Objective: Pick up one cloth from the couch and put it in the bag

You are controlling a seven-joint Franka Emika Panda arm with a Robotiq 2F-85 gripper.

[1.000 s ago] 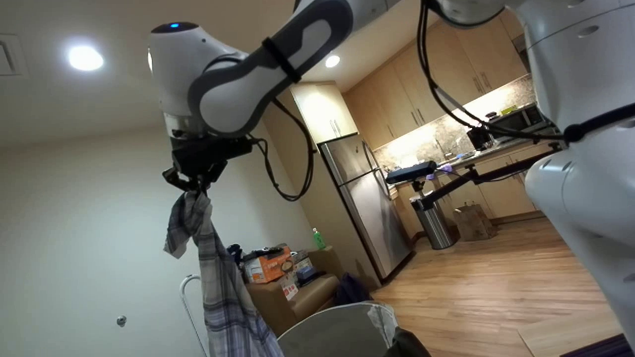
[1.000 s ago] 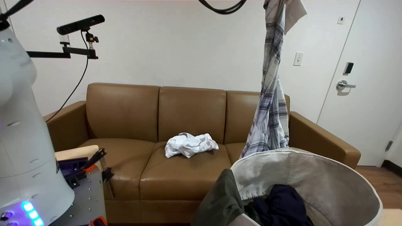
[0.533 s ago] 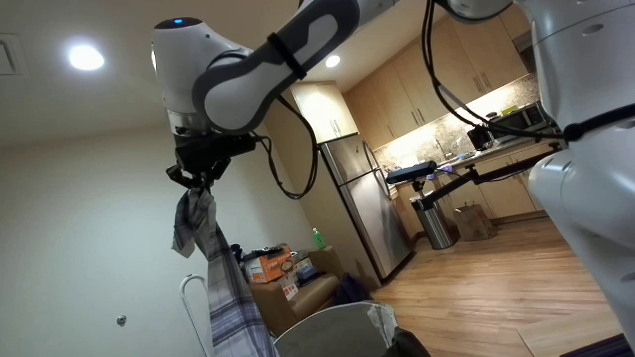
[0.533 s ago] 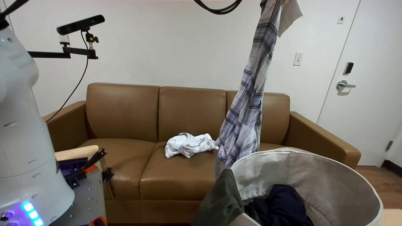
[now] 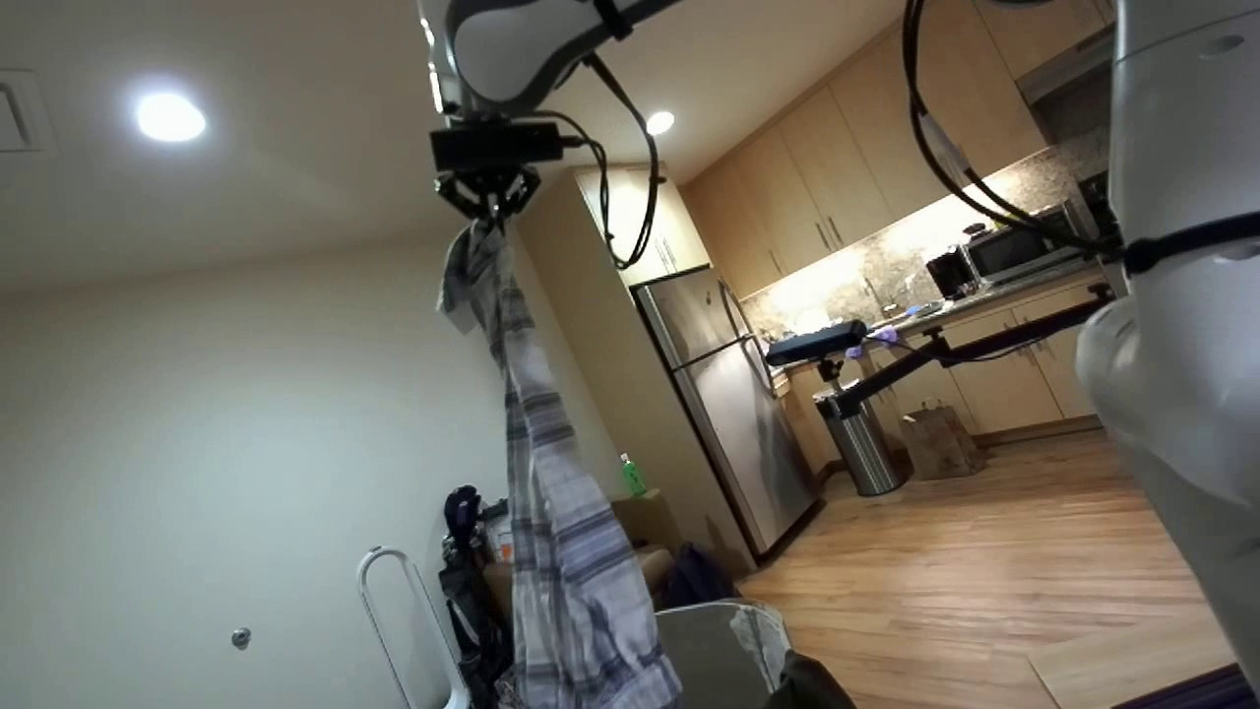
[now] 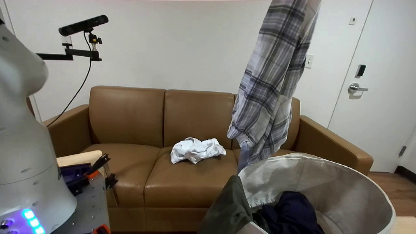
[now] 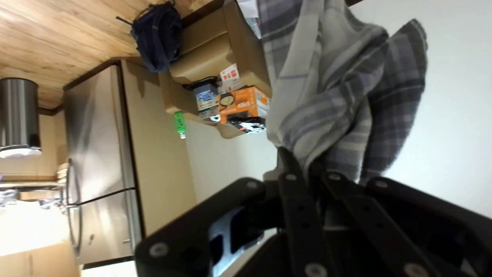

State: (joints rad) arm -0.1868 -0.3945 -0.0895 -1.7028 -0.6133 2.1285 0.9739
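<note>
My gripper [image 5: 489,219] is shut on a plaid grey, white and purple cloth [image 5: 571,512] and holds it high. In the wrist view the fingertips [image 7: 307,165] pinch the cloth [image 7: 326,96]. In an exterior view the gripper is above the frame, and the cloth [image 6: 269,84] hangs slanted, its lower end passing behind the far left rim of the bag [image 6: 328,182]. The bag also shows in an exterior view [image 5: 714,645], partly hidden by the cloth. A white cloth [image 6: 196,150] lies crumpled on the middle seat of the brown couch [image 6: 198,117].
Dark navy cloth [image 6: 289,211] lies inside the bag. Dark green fabric [image 6: 229,208] drapes over its left rim. A camera on an arm [image 6: 84,25] stands at the left. A metal robot table [image 6: 87,204] with clamps is beside the couch. A white-framed cart [image 5: 394,591] stands near the wall.
The gripper has risen and moved right in an exterior view, carrying the plaid cloth. In an exterior view the cloth swung left, then rose and now looks larger. The white cloth has not moved.
</note>
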